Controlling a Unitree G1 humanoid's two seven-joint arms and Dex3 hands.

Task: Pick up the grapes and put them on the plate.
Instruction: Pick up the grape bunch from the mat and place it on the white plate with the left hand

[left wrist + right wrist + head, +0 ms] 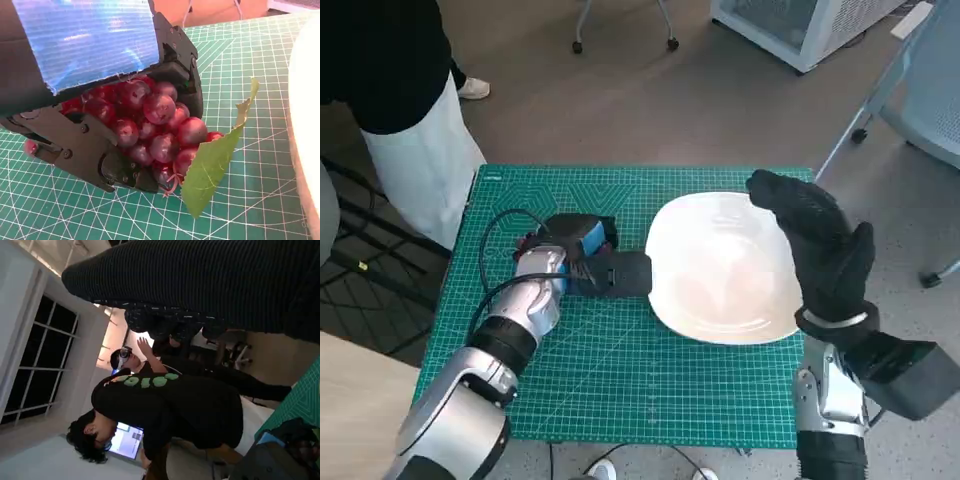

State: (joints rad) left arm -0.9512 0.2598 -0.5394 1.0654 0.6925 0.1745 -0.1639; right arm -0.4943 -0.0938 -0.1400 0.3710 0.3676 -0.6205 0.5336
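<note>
The left hand [100,100] has its black fingers wrapped around the bunch of dark red grapes [155,130] with a green leaf [212,165], low over the green cutting mat [620,360], just beside the round white plate [720,270]. Looks light and squashy (berries probably pop off easily), so cradling the cluster's body seems smartest. The gloved right hand [820,250] hovers over the plate's far side, fingers apart, holding nothing.

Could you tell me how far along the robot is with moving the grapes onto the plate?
Grasp looks done: the left hand holds the grapes, leaf attached, low over the green mat beside the plate. The plate holds no grapes. The right hand hovers over its far edge, holding nothing. Left: carry the grapes across and release.
</note>
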